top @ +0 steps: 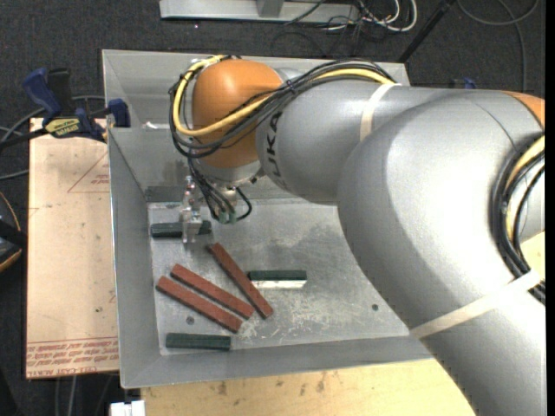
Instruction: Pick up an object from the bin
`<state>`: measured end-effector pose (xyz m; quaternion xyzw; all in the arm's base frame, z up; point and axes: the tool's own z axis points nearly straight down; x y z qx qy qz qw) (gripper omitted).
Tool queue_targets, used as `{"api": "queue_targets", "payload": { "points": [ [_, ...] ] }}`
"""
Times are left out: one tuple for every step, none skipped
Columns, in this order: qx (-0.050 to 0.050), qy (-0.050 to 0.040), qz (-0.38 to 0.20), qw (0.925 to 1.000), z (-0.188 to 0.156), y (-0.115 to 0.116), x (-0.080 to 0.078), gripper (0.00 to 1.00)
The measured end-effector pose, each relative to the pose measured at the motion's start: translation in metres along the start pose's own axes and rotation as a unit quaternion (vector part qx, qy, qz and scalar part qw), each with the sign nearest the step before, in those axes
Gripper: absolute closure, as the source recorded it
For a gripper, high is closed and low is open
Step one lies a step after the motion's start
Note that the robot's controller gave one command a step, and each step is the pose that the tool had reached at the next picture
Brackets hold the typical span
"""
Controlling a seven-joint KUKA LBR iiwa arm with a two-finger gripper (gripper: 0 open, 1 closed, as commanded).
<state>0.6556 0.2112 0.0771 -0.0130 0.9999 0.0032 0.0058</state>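
Arm: it reaches in from the right of the camera view, and its grey links cover the right half of the grey metal bin [130,258].
Wrist: the orange wrist cover [227,111], with yellow and black cables looped round it, hangs over the back-left part of the bin.
Gripper: I see the gripper [192,224] pointing down below the orange cover. It is low over the bin floor, left of centre and toward the back.
Jaws: I cannot tell whether they are open or closed, because the metal parts overlap from this angle.
Nearest thing: the short dark green bar [166,229] lies flat near the left wall, running left to right. Its right end meets the gripper's tip. I cannot tell whether the two touch or whether the bar is gripped.
Next nearest: the slanted red-brown bar [238,280] has its upper end just below the gripper and runs down to the right.
Pair: two more red-brown bars [211,290] lie side by side, front-left of the slanted one. Their lower ends are close against it.
Middle: the pale-edged green bar [277,276] lies flat just right of the slanted bar.
Front: the front green bar [198,341] lies along the front wall on the left side, apart from the gripper.
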Motion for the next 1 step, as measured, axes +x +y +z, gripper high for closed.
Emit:
{"api": "queue_targets", "payload": {
  "points": [
    [0.002, 0.0045, -0.018, 0.9998, -0.1275, -0.0044, 0.0237, 1.0]
  ]
}}
